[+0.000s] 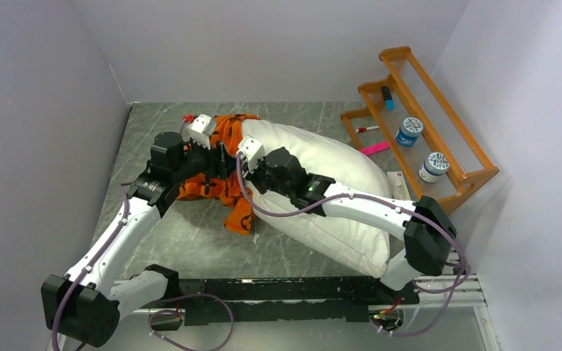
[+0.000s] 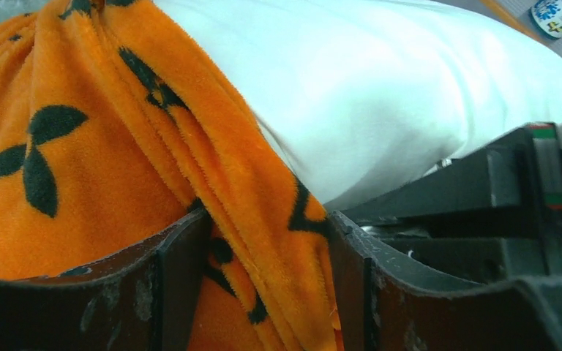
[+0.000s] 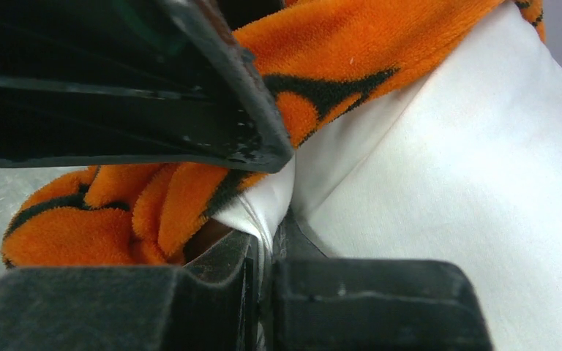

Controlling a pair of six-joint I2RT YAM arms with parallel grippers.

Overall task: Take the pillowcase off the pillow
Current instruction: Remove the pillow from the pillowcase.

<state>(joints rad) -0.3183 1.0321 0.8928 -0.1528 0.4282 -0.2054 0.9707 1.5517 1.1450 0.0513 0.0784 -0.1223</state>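
- Two arms meet at the far-left end of the big plump white pillow (image 1: pixel 336 234), which lies diagonally across the grey marbled table (image 1: pixel 190 248).
- The bright orange plush pillowcase with dark brown flower motifs (image 1: pixel 223 186) is bunched up at that same end. It's wrapped over the pillow's far-left corner and spills onto the table to the left of the pillow. Most of the pillow is bare.
- The left gripper (image 2: pixel 267 227) has its dark fingers on either side of a thick fold of the pillowcase. The fold runs down through the gap and touches both inner faces. The jaws stand fairly wide, and honestly I can't tell if they're actually squeezing it or just straddling it.
- In the left wrist view the white pillow sits right behind that fold, up and to the right.
- The right gripper (image 3: pixel 263 256) is pretty much closed, with a thin pinch of white pillow fabric caught between its fingers.
- Orange pillowcase folds lie just left of that pinch and arc over the top of it, touching the pillow.
- Over at the right edge there's an orange-brown wooden stepped rack (image 1: pixel 439 117), well apart from both grippers.
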